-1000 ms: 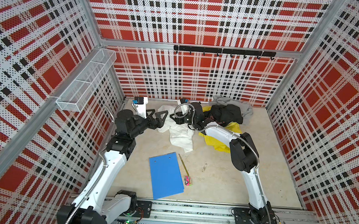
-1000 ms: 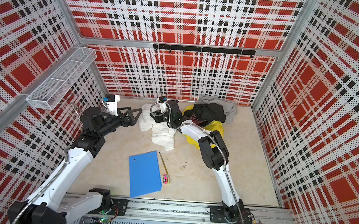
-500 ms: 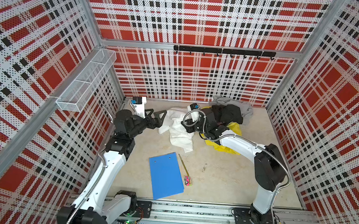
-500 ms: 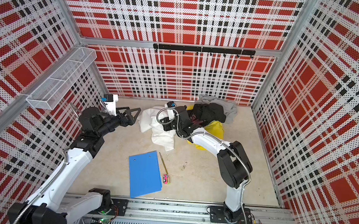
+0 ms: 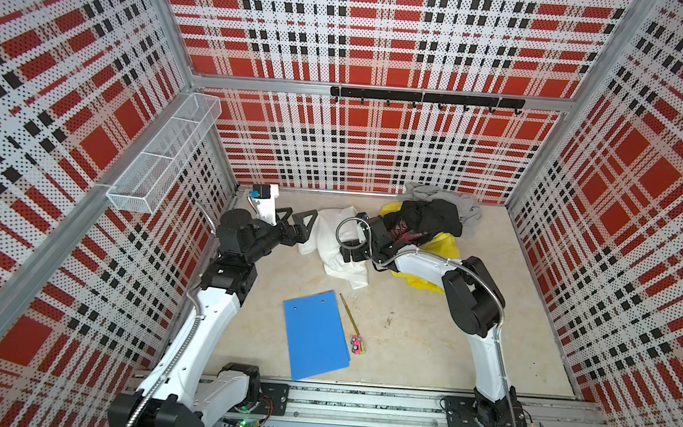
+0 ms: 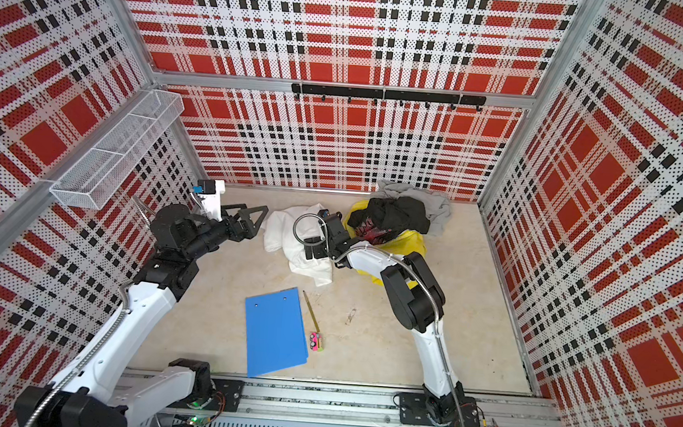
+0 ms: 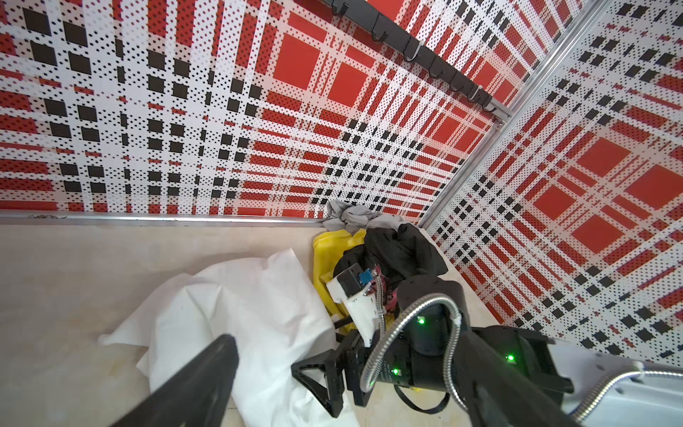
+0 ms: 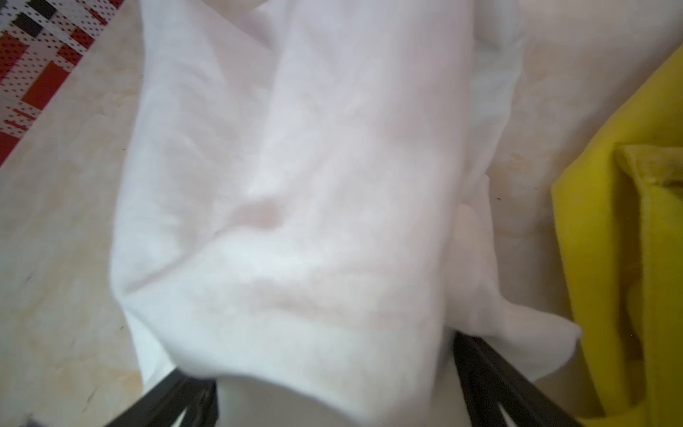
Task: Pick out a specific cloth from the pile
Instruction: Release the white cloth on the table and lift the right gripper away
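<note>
The cloth [image 5: 339,243] was seen crumpled on the table [image 5: 404,344], just left of the pile [image 5: 426,221] in both top views. A strip of bare table could be made out between it and the yellow garment [image 8: 610,240]. The right pincer [image 5: 352,255] was parked right over the cloth, fingers spread wide, white fabric draped between them but not pinched. The left pincer [image 5: 300,218] was spread too, just beside the cloth's edge. A wire basket [image 5: 160,162] was hung on the left wall.
</note>
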Robot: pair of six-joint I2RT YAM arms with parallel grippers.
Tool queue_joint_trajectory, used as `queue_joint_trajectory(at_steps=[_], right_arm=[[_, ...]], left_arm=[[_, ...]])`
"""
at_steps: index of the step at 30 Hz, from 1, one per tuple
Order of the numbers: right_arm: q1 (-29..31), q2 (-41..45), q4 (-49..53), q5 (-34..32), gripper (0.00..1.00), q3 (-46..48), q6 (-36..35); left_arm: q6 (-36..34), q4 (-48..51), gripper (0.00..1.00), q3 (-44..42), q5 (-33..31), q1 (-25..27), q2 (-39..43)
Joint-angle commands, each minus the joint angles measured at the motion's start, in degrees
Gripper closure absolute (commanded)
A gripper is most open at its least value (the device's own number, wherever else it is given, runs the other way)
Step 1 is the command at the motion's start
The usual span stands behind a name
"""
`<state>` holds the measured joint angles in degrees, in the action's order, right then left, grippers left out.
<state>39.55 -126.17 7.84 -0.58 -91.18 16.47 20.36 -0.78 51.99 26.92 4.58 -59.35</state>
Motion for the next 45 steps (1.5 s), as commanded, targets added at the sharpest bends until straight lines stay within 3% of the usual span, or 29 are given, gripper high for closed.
queue_joint_trajectory(at_steps=[1, 3, 4, 11, 15, 21, 32, 39, 45], right_arm=[[0.78, -3.92, 2.02, -2.46, 0.0, -3.34, -0.8], [1.76, -6.2, 4.24, -4.08, 0.0, -5.55, -1.59], [2.4, -7.2, 5.29, -5.46, 0.05, -6.42, -1.94], [3.26, -7.95, 5.61, -6.52, 0.74, -9.59, -1.26], [3.28, -4.35, 0.67, 0.28, 0.91, -9.6, -0.08], [3.33, -0.8, -6.63, 7.59, 0.99, -11.89, -1.01], [3.43, -1.8, -11.79, 12.97, 0.99, -16.56, -3.29], [4.3, -10.56, -8.54, 11.1, 0.91, -19.18, 0.31], [4.39, -14.82, -5.03, 8.15, 0.75, -21.26, 1.21]], left_arm=[[-0.54, -0.23, 0.05, -0.3, 0.26, 0.13, -0.06], [-0.54, -0.23, 0.05, -0.26, 0.42, 0.08, -0.15], [-0.56, -0.2, 0.05, -0.3, 0.42, 0.08, -0.15], [-0.52, -0.27, 0.05, -0.31, 0.02, -0.67, 0.5], [-0.5, -0.27, 0.05, -0.39, -0.02, -1.66, 1.16], [-0.52, -0.38, 0.05, -0.48, -0.25, -1.68, 1.5], [-1.73, -0.36, 0.05, -0.66, -0.93, -1.94, 2.4], [-1.76, -0.36, 0.05, -0.64, -0.81, -2.15, 2.44], [-1.73, -0.3, 0.05, -0.56, -0.38, -2.12, 2.08]])
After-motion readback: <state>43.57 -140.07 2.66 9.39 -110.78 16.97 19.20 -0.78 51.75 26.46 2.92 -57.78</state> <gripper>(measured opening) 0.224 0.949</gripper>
